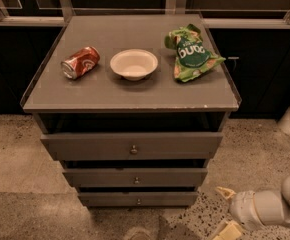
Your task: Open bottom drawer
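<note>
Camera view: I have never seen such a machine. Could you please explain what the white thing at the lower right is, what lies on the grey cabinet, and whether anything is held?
The white thing is a robot's arm. Its gripper, two pale fingers standing apart, is at the lower right near the floor, beside the cabinet, and holds nothing. The one camera looks down on the cabinet from the front. On the cabinet top are a red can on its side, a white bowl and a green snack bag. Below are three drawers; the gripper is not touching the bottom drawer.
</note>
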`<state>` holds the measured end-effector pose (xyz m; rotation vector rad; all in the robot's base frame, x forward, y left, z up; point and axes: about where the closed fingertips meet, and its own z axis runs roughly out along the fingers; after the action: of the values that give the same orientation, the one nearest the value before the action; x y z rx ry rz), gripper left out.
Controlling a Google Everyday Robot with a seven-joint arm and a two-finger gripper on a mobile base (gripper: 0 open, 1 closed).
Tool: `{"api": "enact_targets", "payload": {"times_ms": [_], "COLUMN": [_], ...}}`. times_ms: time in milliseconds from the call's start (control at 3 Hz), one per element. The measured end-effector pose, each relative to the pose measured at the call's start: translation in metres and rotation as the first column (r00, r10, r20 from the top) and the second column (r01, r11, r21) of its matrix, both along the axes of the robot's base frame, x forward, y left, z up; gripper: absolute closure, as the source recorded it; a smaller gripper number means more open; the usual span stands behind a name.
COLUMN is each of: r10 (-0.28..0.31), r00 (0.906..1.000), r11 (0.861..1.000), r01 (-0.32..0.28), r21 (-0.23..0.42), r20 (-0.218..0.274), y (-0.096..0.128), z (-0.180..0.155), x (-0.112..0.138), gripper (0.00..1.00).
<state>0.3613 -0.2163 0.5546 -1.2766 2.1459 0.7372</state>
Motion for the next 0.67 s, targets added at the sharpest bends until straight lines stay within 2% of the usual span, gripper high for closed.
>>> {"api": "enact_targets", "payload": {"times_ms": [333,667], "r10": [0.025,0.071], "r00": [0.9997,0.9930], "r11": [0.996,0.986], "r01": [-0.025,-0.056], "r21": [0.084,0.154], "r20": [0.004,-0.095], "y": [0.017,0.043], "z": [-0.065,-0.139], "x": [0.021,0.020], "gripper": [0.00,0.00]}}
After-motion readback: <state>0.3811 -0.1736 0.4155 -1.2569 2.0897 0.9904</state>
